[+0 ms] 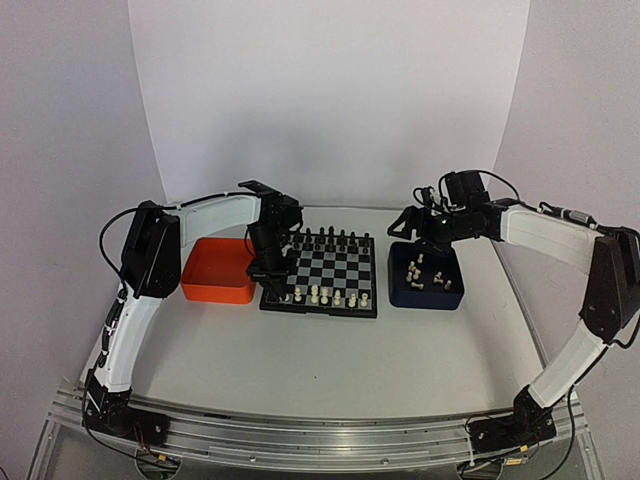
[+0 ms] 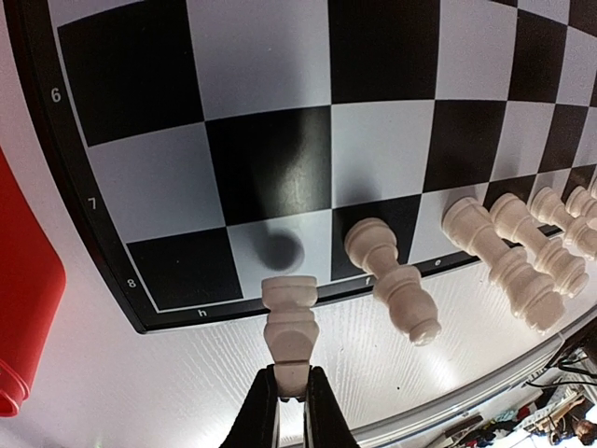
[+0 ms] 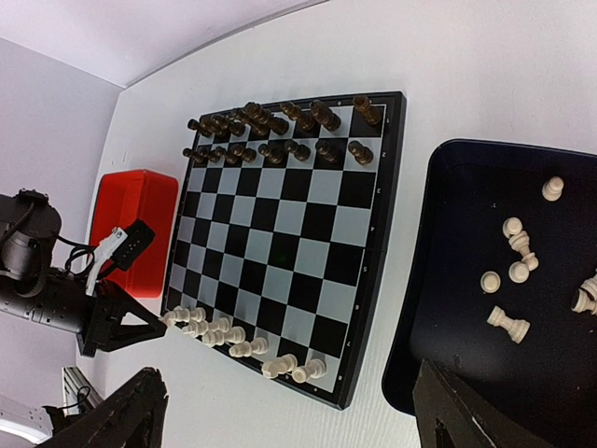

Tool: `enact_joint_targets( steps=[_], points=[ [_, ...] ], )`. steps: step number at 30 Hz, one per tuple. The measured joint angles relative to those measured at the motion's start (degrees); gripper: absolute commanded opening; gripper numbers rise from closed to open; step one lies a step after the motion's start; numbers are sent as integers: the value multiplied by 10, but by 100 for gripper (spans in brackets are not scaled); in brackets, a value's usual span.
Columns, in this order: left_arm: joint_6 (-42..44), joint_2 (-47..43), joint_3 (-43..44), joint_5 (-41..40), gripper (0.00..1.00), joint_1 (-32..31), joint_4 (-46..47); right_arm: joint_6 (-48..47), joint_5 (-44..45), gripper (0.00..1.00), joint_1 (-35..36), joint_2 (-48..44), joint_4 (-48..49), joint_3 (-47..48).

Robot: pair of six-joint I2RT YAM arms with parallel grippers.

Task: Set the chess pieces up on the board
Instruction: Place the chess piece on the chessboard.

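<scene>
Left gripper, clamped on a cream chess piece, should lower it upright, centred on the shadowed pale square at lower left of the board; right gripper stands wide, empty

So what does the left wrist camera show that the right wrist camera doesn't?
Only the left wrist view: close up, the left gripper shut on a cream-white chess piece, held just above the chessboard, its shadow on the pale square beside the corner; also the printed edge labels. Only the right wrist view: two rows of black chess pieces on the far side, and the dark blue tray holding loose white pieces. Both: the board, the row of white pieces along its near edge, the orange tray.
</scene>
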Motion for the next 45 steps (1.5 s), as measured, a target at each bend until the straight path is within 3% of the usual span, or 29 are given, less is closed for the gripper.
enact_joint_targets(
  steps=[27,34,37,39,45],
  points=[
    [-1,16,20,-2,21,0,0,-6,-1,89,-5,0,0,0],
    [-7,9,25,-31,41,0,0,-6,-1,90,-5,0,0,0],
    [-12,-24,23,-58,68,0,0,-10,0,90,-5,-1,-1,0],
    [-16,-63,22,-74,96,0,0,-13,0,90,-5,-4,-2,0],
    [-27,-226,4,-131,100,0,41,-26,8,94,-5,-23,-5,0]
  ],
)
